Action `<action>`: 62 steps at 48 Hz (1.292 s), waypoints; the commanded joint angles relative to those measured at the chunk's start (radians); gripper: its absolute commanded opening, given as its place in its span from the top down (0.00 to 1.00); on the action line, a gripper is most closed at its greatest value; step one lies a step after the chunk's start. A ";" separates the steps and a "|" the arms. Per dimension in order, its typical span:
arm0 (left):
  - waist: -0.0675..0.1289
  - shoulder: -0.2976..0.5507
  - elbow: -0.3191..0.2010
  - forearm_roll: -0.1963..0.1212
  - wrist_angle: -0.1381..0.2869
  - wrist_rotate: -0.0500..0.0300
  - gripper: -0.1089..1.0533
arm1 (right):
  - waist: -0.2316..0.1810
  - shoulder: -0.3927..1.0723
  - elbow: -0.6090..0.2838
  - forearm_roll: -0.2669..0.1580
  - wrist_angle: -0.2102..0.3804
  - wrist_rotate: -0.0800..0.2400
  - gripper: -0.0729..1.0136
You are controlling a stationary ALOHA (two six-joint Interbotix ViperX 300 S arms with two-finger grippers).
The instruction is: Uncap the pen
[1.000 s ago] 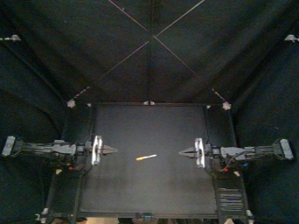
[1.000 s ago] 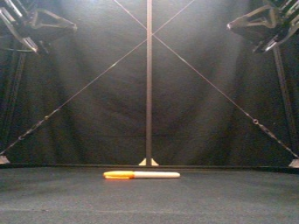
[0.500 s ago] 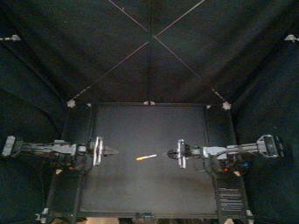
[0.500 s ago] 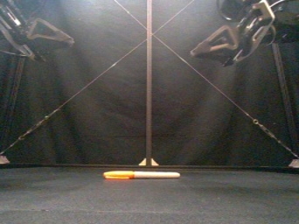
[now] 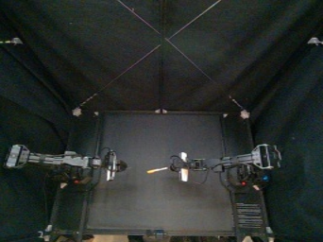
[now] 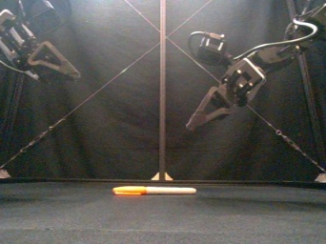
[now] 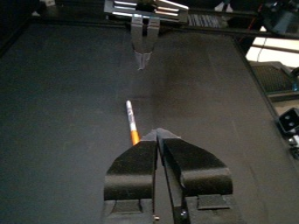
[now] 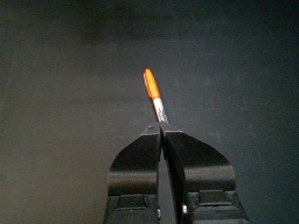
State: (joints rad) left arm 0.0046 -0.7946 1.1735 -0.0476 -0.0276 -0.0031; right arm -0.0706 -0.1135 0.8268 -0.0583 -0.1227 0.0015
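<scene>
A marker pen (image 5: 158,170) with a white barrel and an orange cap (image 6: 128,190) lies flat at the table's middle, cap end toward the left. My right gripper (image 5: 178,168) hangs shut and empty above the barrel end, well off the table in the front view (image 6: 192,125). In the right wrist view the pen (image 8: 155,94) lies just past the jaw tips (image 8: 160,129). My left gripper (image 5: 123,167) is shut and empty, left of the cap and high up (image 6: 76,74). The left wrist view has the pen (image 7: 132,121) ahead of its tips (image 7: 160,136).
The black table (image 5: 127,203) carries nothing but the pen. In the left wrist view the right gripper (image 7: 142,57) points down beyond the pen's far end.
The right arm has reached leftward and come down, its gripper now over the pen's barrel end. The left gripper has crept a little to the right and lower. The pen has not moved.
</scene>
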 commanded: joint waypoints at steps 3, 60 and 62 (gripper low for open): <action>0.009 0.026 -0.026 -0.002 -0.006 0.0000 0.32 | -0.006 0.048 -0.067 -0.011 0.037 0.003 0.60; 0.011 0.325 -0.044 -0.029 -0.080 0.0000 0.09 | -0.046 0.325 -0.222 -0.005 0.183 -0.002 0.19; 0.012 0.325 -0.044 -0.029 -0.078 0.0000 0.09 | -0.044 0.331 -0.224 -0.005 0.187 -0.002 0.21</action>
State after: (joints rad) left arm 0.0107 -0.4694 1.1536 -0.0752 -0.0982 -0.0031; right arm -0.1197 0.2286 0.6197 -0.0644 0.0583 0.0000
